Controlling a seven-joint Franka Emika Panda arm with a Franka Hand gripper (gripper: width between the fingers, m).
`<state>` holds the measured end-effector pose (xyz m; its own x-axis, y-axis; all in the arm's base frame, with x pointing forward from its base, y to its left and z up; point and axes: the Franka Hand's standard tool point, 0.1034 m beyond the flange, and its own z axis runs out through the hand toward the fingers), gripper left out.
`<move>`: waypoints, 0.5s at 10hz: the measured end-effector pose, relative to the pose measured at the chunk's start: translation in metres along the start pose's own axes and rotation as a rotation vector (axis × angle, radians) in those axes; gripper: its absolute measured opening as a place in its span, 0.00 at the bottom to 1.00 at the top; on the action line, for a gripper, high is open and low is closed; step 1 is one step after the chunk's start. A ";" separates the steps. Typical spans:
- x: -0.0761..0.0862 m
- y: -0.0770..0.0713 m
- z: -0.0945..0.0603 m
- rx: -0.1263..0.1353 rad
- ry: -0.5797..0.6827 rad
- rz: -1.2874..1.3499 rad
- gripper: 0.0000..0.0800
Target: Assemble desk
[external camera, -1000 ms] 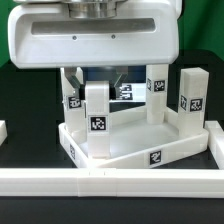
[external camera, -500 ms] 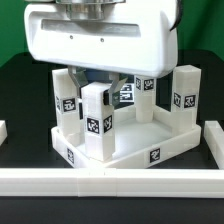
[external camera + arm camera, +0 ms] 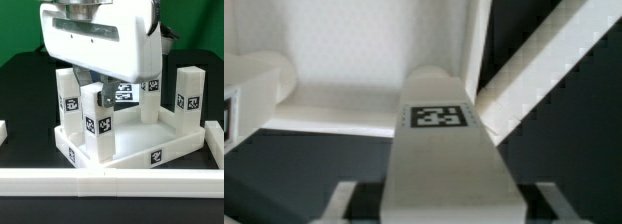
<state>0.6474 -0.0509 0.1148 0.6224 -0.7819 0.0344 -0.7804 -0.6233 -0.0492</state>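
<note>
The white desk tabletop (image 3: 150,157) lies upside down on the black table, with white tagged legs standing in its corner sockets. My gripper (image 3: 97,88) comes down from above onto the front-left leg (image 3: 96,125) and is shut on its upper end. In the wrist view this leg (image 3: 441,150) runs between the fingers (image 3: 345,200) of my gripper (image 3: 446,205), down to the tabletop (image 3: 331,60). Other legs stand at the back left (image 3: 68,100), back right (image 3: 151,95) and right (image 3: 189,95).
A long white border rail (image 3: 110,183) runs along the front, and another stretch of it (image 3: 214,140) stands at the exterior view's right. A small white piece (image 3: 3,130) sits at the left edge. The gripper's wide white body (image 3: 100,45) hides the top of the back-right leg.
The gripper body has turned about its vertical axis, and the held leg has turned with it, so two tagged faces now show. The other legs have shifted slightly left with the desk.
</note>
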 end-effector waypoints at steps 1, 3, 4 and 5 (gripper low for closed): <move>-0.001 0.000 0.000 -0.001 -0.001 -0.043 0.47; -0.001 0.000 0.000 -0.004 0.000 -0.238 0.70; -0.003 -0.002 0.001 -0.004 0.000 -0.324 0.80; -0.003 -0.003 0.000 -0.003 0.000 -0.462 0.81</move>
<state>0.6473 -0.0465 0.1145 0.9053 -0.4217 0.0520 -0.4209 -0.9067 -0.0259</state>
